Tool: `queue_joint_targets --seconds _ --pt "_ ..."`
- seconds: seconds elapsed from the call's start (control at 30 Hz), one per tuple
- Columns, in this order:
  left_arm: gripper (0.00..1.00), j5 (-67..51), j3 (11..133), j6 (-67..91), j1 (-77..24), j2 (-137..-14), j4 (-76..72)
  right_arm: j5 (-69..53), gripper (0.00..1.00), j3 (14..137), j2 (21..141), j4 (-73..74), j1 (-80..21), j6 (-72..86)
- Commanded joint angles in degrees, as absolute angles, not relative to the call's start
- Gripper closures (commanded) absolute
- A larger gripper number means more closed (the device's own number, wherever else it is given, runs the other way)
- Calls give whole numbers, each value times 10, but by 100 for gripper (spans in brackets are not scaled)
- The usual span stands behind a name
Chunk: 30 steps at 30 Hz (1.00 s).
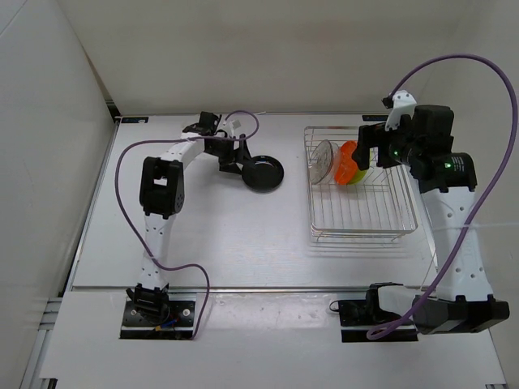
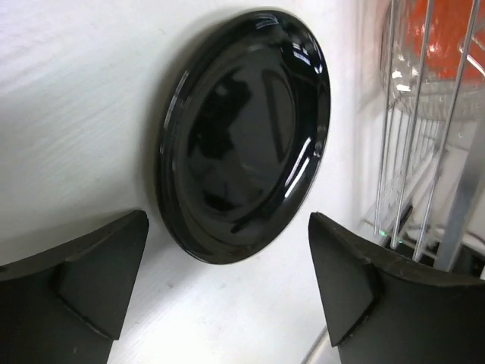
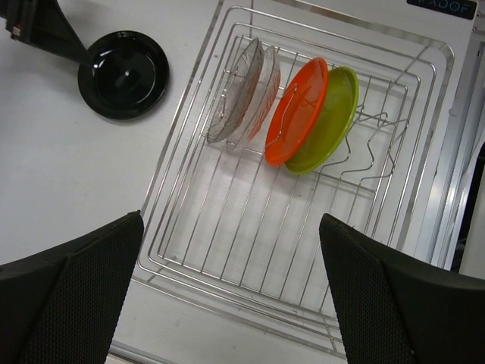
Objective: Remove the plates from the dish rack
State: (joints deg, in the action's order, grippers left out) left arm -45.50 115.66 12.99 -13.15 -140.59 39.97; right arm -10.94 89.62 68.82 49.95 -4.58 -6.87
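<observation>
One plate is out of the rack. The black plate (image 1: 264, 173) lies flat on the white table (image 1: 227, 235), just left of the dish rack (image 1: 361, 236) and not touching it. Your left gripper (image 2: 227, 227) sits at that plate's rim with its jaws spread wide, one finger on either side of the near edge. It has hold of nothing, and in the left wrist view both fingers (image 2: 91, 280) stand apart from the glossy rim.

Inside the rack, toward its far end, you have the other plates standing on edge and leaning. The clear plates (image 3: 242, 91) are on the left; there look to be two pressed together, though you cannot count them for certain. Beside them, across a small gap, the orange plate (image 3: 297, 110) rests against the yellow-green plate (image 3: 333, 121), the orange one in front as the right wrist camera sees it.

Your right gripper (image 3: 231, 227) hangs above the rack, over its far right part in the top view. Its jaws are as wide apart as the left pair's and are holding nothing, with only the wire floor showing between the fingers.

A purple cable (image 1: 454, 61) loops high over the right arm.
</observation>
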Motion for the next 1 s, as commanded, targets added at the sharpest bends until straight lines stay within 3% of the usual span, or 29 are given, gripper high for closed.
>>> queue_joint_targets --seconds 0.0,0.2,0.4,0.6,0.77,0.97 --pt "1 -404 1158 108 -116 -1361 410 -85 0 889 686 481 -47 -78" --pt "1 -306 1151 34 -83 -1281 448 -1 3 895 737 481 -47 -85" --pt "1 -258 1065 -21 -34 -1106 454 46 7 895 788 450 -47 -105" --pt "1 -93 1048 -43 -45 -945 505 63 12 900 845 417 -40 -126" --pt "1 -62 1049 -36 -50 -866 534 48 15 911 899 400 -4 -126" --pt "1 -48 1027 -30 -50 -788 547 31 27 922 944 395 18 -126"
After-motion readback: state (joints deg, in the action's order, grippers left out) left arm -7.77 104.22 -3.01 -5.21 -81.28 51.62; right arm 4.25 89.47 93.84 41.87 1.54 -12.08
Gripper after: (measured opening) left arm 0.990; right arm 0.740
